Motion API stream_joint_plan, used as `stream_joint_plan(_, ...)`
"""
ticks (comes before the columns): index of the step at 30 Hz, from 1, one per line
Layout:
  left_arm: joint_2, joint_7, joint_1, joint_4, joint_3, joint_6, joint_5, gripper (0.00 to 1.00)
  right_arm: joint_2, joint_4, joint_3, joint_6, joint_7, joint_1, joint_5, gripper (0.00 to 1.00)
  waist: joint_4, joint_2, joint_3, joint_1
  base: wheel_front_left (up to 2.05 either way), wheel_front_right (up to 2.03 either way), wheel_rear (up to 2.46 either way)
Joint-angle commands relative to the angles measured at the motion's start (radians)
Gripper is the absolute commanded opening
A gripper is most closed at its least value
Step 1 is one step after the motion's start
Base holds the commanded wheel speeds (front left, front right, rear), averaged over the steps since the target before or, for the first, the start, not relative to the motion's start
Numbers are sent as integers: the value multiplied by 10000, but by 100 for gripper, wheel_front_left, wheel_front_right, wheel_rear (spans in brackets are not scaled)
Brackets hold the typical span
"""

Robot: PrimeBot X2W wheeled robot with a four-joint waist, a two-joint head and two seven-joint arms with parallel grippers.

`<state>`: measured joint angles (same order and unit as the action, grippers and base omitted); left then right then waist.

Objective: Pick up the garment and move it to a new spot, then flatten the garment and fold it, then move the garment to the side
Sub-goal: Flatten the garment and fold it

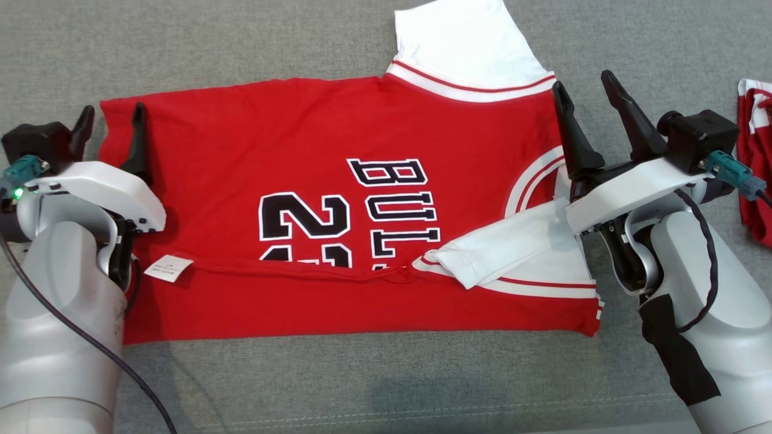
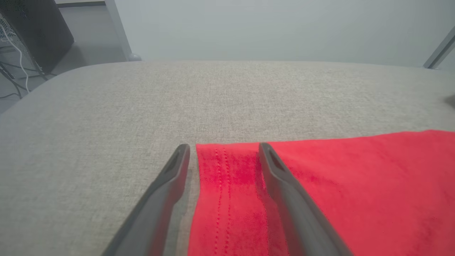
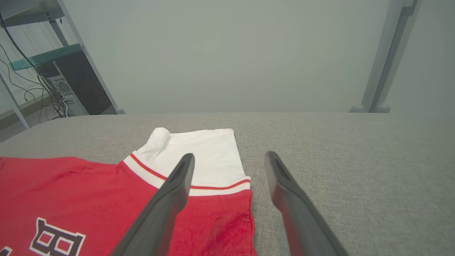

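The red jersey (image 1: 241,157) lies spread on the grey fabric counter (image 1: 241,42), its near edge folded over and one white sleeve (image 1: 464,42) pointing far. The left hand (image 1: 114,108), fingers spread and empty, straddles the jersey's left hem. The right hand (image 1: 582,79), likewise spread and empty, sits at its right end. Another red-and-white garment (image 1: 757,181) lies further right.

Head camera high over the jersey (image 1: 241,138); wrist cameras low at its opposite ends
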<state>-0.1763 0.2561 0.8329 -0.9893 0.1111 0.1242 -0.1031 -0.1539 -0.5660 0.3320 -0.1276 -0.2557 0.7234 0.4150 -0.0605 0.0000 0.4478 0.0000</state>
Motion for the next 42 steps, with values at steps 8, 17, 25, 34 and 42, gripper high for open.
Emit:
stream_joint_plan(8, -759, 56, 427, -81, -79, 63, -605, 100, 97, 461, 121, -31, -61, 52, 24, 100, -224, 0, 333, 0, 0, 0, 0)
stream_joint_plan(17, -964, 57, 757, -620, -601, 64, -1705, 11, 64, 748, 220, -31, -61, 322, 125, 100, -282, 0, 564, 0, 0, 0, 0)
stream_joint_plan(25, -862, 57, 740, -513, -866, 65, -2006, 0, -216, 621, 136, -31, -61, 1001, 276, 100, -77, 0, 678, 0, 0, 0, 0)
stream_joint_plan(34, -367, 57, 599, 703, -1155, 65, -2110, 0, -618, -1161, 441, -31, -52, 2717, 598, 100, 527, 0, 959, 0, 0, 0, 0)
stream_joint_plan(42, 236, 57, 347, 1867, -1744, 65, -2215, 0, -630, -3232, 1196, -31, 649, 4199, 1346, 100, 1299, 0, 1349, 0, 0, 0, 0)
